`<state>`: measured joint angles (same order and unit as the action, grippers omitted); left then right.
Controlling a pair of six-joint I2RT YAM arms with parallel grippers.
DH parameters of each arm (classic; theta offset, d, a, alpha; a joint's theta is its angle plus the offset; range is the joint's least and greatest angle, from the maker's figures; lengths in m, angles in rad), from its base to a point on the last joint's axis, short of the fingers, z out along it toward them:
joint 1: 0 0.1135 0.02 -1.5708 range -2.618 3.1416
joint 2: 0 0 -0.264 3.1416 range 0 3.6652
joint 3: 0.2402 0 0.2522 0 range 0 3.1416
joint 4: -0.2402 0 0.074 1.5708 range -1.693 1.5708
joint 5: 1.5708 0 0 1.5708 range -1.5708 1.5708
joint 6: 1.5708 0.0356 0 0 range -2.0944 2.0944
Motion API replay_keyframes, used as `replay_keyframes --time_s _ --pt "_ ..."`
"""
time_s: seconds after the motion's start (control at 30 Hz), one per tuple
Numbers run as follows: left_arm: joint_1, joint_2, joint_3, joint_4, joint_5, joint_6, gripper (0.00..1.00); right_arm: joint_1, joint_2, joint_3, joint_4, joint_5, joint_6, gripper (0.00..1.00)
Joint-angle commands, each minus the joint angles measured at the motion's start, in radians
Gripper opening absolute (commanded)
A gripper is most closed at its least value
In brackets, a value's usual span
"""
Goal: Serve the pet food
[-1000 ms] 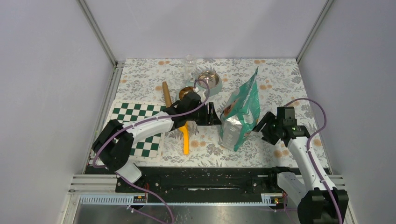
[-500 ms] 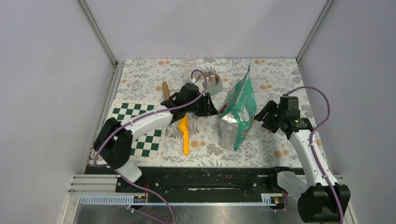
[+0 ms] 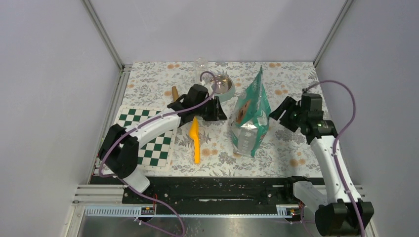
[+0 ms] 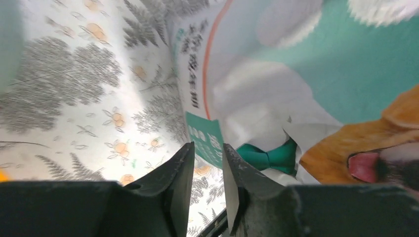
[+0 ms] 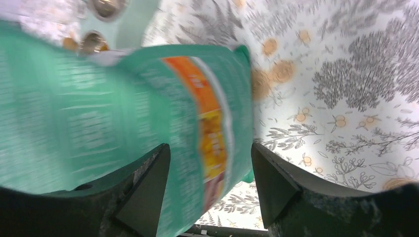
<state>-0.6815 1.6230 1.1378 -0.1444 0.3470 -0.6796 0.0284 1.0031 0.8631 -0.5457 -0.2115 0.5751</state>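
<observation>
Swung upright since a second ago, the teal-and-silver bag [image 3: 251,121] stands on the floral tabletop [image 3: 296,79], with an orange scoop [image 3: 195,140] and steel bowl [image 3: 221,85] to its left. Left jaws, narrowed to a slit just beside it, hold nothing; right jaws, open just to its right, are empty too. Pet food is hidden from view. Chinese print on the bag is too small to read

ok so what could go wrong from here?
1. The bag stands upright with neither gripper seemingly holding it; a push from the open right gripper could topple it toward the orange scoop.
2. The left gripper has its jaws nearly closed beside the bag, so it may miss the bag's edge.
</observation>
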Motion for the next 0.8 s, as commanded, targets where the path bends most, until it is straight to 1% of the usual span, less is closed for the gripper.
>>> replay_keyframes --time_s 0.0,0.03,0.1,0.17,0.2,0.23,0.43,0.53,0.63,0.77 --pt "0.038 -0.134 0.171 -0.188 -0.215 0.117 0.33 0.016 -0.082 0.222 -0.168 0.063 -0.052 0.69" --pt "0.041 -0.153 0.208 -0.232 -0.238 0.136 0.36 0.016 -0.086 0.256 -0.180 0.019 -0.060 0.69" --pt "0.042 -0.183 0.276 -0.270 -0.239 0.165 0.47 0.017 -0.089 0.310 -0.173 -0.132 -0.064 0.67" --pt "0.041 -0.207 0.334 -0.270 -0.155 0.203 0.57 0.020 -0.091 0.336 -0.122 -0.301 -0.028 0.64" --pt "0.041 -0.216 0.352 -0.271 -0.117 0.213 0.60 0.031 -0.099 0.339 -0.097 -0.351 -0.001 0.62" --pt "0.041 -0.227 0.367 -0.270 -0.091 0.211 0.63 0.046 -0.111 0.341 -0.077 -0.370 0.029 0.61" --pt "0.038 -0.300 0.368 -0.223 0.041 0.162 0.72 0.117 -0.216 0.321 0.020 -0.296 0.195 0.60" --pt "0.037 -0.328 0.369 -0.223 0.058 0.157 0.73 0.133 -0.237 0.317 0.035 -0.263 0.265 0.55" --pt "0.038 -0.353 0.370 -0.238 0.044 0.157 0.73 0.141 -0.244 0.321 0.024 -0.239 0.291 0.50" --pt "0.037 -0.367 0.341 -0.195 0.058 0.129 0.73 0.142 -0.229 0.338 -0.024 -0.198 0.269 0.45"
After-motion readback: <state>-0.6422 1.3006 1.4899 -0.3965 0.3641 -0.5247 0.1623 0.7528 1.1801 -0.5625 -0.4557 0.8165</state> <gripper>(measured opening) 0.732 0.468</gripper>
